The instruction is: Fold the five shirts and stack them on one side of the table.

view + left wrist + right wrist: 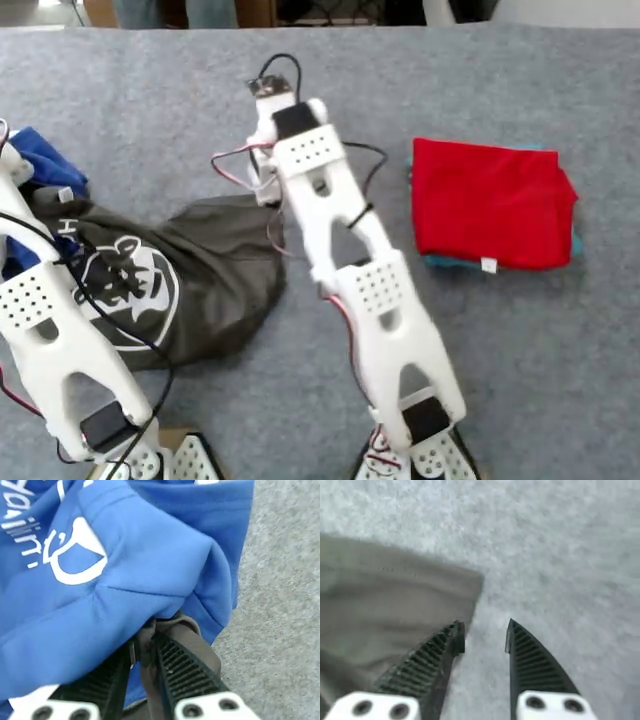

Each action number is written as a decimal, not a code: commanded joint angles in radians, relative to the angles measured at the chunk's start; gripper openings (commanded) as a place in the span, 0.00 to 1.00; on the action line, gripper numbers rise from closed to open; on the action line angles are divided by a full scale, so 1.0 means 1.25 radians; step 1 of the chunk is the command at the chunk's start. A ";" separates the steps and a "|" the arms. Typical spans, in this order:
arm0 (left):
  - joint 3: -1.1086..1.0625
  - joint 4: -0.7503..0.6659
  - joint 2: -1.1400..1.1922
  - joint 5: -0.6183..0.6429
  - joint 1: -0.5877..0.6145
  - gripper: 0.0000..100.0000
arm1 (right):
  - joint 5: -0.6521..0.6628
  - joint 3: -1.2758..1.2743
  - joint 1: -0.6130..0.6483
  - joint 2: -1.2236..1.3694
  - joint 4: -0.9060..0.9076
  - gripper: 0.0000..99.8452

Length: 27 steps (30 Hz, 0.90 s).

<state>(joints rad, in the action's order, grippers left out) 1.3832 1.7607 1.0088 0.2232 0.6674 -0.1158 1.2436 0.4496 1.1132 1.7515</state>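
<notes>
Shirt (220, 255): dark grey, crumpled, white-printed

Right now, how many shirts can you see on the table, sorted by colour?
red shirt: 1
teal shirt, its edge showing under the red one: 1
dark grey shirt: 1
blue shirt: 1
Total: 4
</notes>
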 commanded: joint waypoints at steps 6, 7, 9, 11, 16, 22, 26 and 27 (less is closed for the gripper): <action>-0.008 -0.027 0.021 -0.004 -0.012 0.03 | -0.006 0.110 0.011 0.064 0.007 0.15; -0.018 -0.042 0.048 -0.004 -0.014 0.03 | -0.006 0.111 0.011 0.063 0.007 0.15; -0.007 -0.064 0.097 -0.004 -0.012 0.03 | -0.005 0.112 0.014 0.056 0.005 0.15; 0.039 -0.068 0.135 -0.006 -0.004 0.03 | -0.005 0.112 0.015 0.053 -0.007 0.15; 0.213 -0.025 0.209 -0.007 -0.007 0.03 | -0.011 0.111 0.023 0.053 -0.042 0.16; 0.228 -0.020 0.245 -0.010 -0.013 0.03 | -0.053 0.106 0.041 0.055 -0.079 0.16; 0.228 -0.020 0.245 -0.010 -0.012 0.03 | -0.056 0.106 0.037 0.055 -0.077 0.16; 0.228 -0.020 0.245 -0.010 -0.012 0.03 | -0.056 0.106 0.036 0.055 -0.077 0.16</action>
<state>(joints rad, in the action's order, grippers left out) 1.6410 1.7346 1.3172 0.2232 0.6628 -0.1772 1.3357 0.4910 1.2037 1.6655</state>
